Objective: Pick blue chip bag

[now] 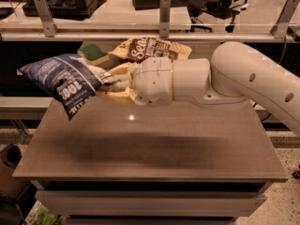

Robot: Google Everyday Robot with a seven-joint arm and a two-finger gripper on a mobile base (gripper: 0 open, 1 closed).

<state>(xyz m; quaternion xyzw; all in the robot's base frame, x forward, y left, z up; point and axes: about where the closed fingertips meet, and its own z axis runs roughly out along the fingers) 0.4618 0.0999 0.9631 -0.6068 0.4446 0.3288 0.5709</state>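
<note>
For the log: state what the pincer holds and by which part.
The pincer, above the table's left side, grips the blue chip bag by its crumpled end nearest the arm.

Bag [63, 81]: small, crinkly, dark blue, white lettering. Held in the air, tilted, its right end clamped in the gripper [108, 84] at centre-left.
</note>
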